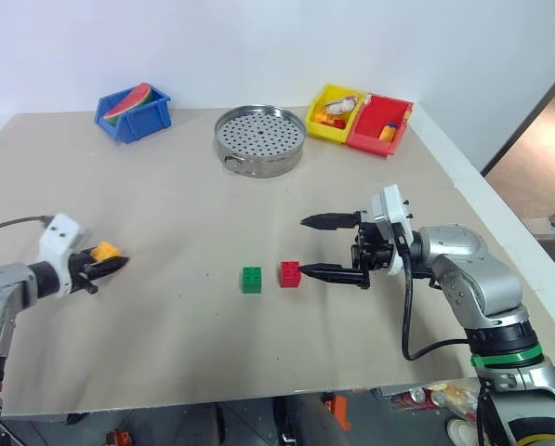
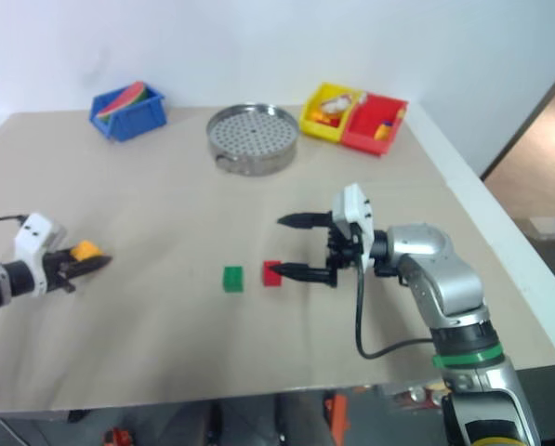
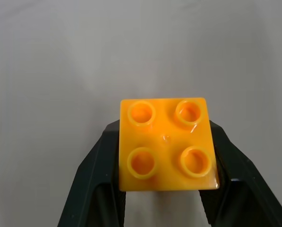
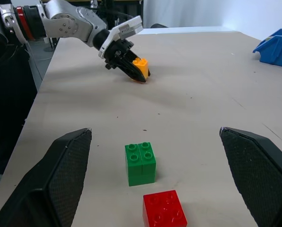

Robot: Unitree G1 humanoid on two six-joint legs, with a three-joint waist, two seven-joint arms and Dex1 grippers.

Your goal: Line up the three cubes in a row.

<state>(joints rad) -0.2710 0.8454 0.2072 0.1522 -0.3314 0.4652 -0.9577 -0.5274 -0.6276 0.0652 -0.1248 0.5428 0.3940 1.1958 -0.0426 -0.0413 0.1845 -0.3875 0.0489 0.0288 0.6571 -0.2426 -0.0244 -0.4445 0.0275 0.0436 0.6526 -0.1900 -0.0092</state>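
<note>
My left gripper (image 1: 111, 264) is shut on the orange-yellow cube (image 1: 103, 251) low over the table's left side; the left wrist view shows the cube (image 3: 165, 144) studs up between the black fingers (image 3: 91, 182). The green cube (image 1: 251, 279) and the red cube (image 1: 290, 273) sit side by side, a small gap apart, at the table's middle front. My right gripper (image 1: 305, 246) points left, open wide with nothing held; its lower fingertip (image 1: 307, 271) is just right of the red cube. In the right wrist view, the green cube (image 4: 141, 163) and red cube (image 4: 164, 210) lie between its fingers (image 4: 65, 175).
At the back stand a blue bin (image 1: 119, 118) with a toy watermelon slice, a round perforated steel pan (image 1: 259, 139), and a yellow bin (image 1: 320, 123) beside a red bin (image 1: 370, 136), both with small toy pieces. The table's edge (image 1: 482, 200) runs close by the right arm.
</note>
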